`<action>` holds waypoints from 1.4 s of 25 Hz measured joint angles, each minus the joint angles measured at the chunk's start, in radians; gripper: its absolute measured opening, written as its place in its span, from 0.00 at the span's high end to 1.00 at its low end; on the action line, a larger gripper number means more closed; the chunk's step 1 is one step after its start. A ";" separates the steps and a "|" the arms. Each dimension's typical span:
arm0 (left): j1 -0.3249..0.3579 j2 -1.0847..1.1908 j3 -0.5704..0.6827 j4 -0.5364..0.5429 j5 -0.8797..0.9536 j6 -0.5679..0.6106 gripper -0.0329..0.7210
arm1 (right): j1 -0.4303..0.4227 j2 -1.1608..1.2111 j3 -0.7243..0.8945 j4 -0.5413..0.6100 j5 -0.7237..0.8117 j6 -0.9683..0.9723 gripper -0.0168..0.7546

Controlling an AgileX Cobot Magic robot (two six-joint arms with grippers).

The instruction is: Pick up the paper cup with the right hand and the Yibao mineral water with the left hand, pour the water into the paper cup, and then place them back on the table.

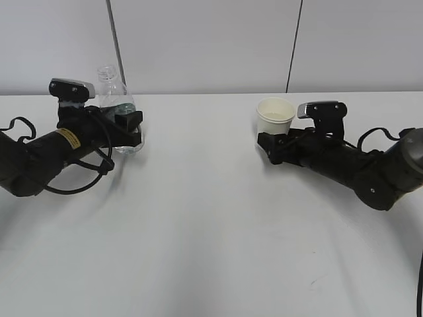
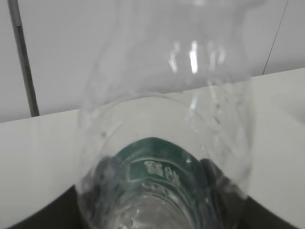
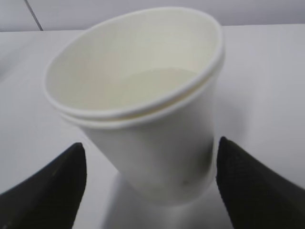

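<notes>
The Yibao mineral water (image 1: 114, 89), a clear capless bottle with a dark green label, stands upright on the white table (image 1: 211, 224) at the back left. My left gripper (image 1: 129, 129) is closed round its lower body. In the left wrist view the bottle (image 2: 162, 162) fills the frame and the gripper (image 2: 162, 200) has dark fingers against both its sides. The paper cup (image 1: 275, 117) stands at the back right. My right gripper (image 1: 269, 142) is open around its base. In the right wrist view the cup (image 3: 143, 95) sits between the fingers (image 3: 47, 191), with a gap on the left.
A pale wall with two dark vertical seams (image 1: 115, 39) runs right behind the table's back edge, close behind the bottle and the cup. Black cables (image 1: 79, 178) loop beside the left arm. The cup shows a doubled rim (image 3: 143, 114).
</notes>
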 joint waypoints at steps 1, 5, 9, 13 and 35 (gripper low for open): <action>0.000 0.000 0.000 0.000 0.000 0.000 0.50 | 0.000 -0.002 0.004 0.000 0.002 0.000 0.13; 0.000 0.000 0.000 0.000 0.000 0.000 0.50 | 0.000 -0.024 0.040 0.004 0.006 -0.002 0.13; 0.000 0.000 0.000 0.000 0.000 0.000 0.50 | 0.000 -0.057 0.079 0.006 0.006 -0.004 0.13; 0.000 0.000 0.000 0.000 0.000 0.000 0.50 | 0.000 -0.087 0.113 0.006 0.006 -0.004 0.13; 0.000 0.000 0.000 -0.004 0.001 0.000 0.48 | 0.000 -0.327 0.349 -0.007 0.004 -0.004 0.21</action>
